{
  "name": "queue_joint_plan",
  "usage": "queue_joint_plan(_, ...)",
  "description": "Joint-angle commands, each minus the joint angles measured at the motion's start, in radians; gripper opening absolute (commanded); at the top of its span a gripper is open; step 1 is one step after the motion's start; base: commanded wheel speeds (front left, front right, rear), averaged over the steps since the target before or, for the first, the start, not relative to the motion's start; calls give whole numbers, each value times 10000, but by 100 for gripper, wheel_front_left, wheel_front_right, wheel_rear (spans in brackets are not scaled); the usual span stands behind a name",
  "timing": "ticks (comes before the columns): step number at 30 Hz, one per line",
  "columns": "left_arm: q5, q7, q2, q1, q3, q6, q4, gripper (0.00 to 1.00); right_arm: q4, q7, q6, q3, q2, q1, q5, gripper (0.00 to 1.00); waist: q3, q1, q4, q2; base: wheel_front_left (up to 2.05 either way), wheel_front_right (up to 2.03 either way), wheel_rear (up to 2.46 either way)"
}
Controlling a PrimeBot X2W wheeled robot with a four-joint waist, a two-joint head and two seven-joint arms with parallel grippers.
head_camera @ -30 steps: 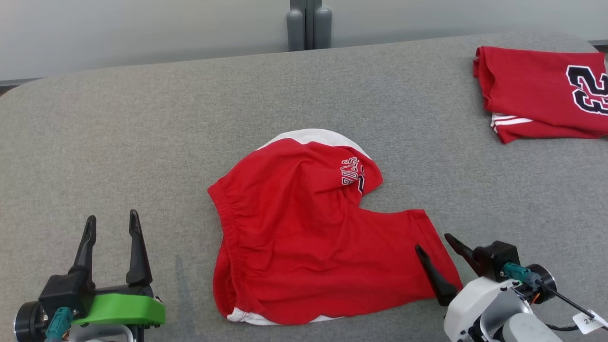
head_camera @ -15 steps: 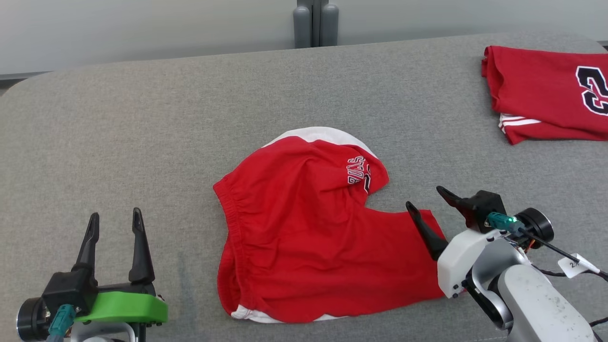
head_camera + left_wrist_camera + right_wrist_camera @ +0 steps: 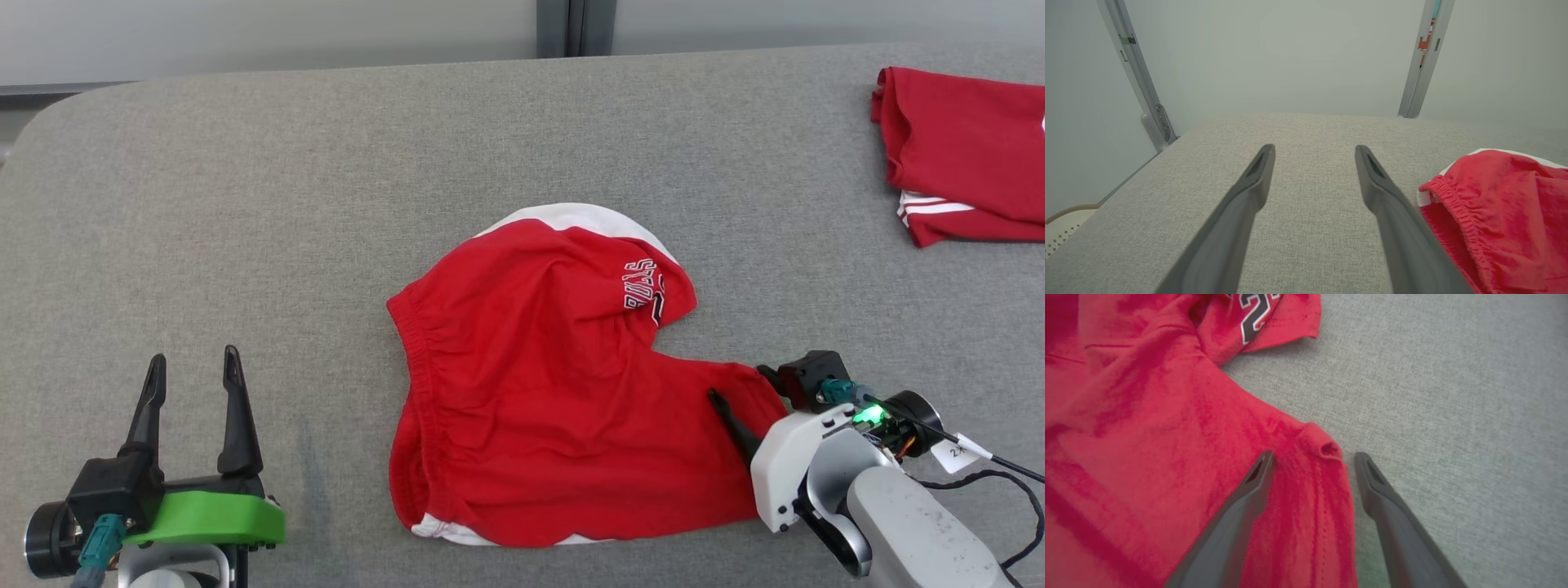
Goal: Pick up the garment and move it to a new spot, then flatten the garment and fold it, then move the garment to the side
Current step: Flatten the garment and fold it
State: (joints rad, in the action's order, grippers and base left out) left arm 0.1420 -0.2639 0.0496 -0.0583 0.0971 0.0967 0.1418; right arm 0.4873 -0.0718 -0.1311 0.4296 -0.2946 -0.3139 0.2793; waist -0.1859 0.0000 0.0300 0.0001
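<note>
Straddling the leg-hem corner of the crumpled red-and-white fabric shorts (image 3: 539, 392) with my right claw (image 3: 741, 388), fingers apart, not clamped. Shorts lie mid grey fabric-covered table (image 3: 245, 204). Left claw (image 3: 194, 357) apart, empty, well left of them.

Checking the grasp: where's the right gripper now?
Lower right of the head view: the right gripper sits open astride the red shorts at their right hem corner.

Head camera looks down on the table (image 3: 245, 163); low, close wrist cameras share the shorts (image 3: 539, 392).
</note>
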Motion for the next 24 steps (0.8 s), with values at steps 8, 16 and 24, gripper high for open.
queue_joint_plan(8, 33, 4, 21, -238, 6, 32, -4, 100, 536, 596, 2, 895, 258, -405, 677, 0, -70, 0, -4, -1, 0, 0, 0)
queue_joint_plan(16, 3, 4, 21, -218, 86, 15, -59, 100, 876, 1586, 9, 426, 68, -1361, 525, 0, -93, 0, -31, -1, 0, 0, 0)
queue_joint_plan(24, 61, 4, 21, -423, 37, 50, -37, 100, 2125, 1880, 9, 159, 510, -2885, 297, 0, -223, 0, 139, -1, 0, 0, 0)
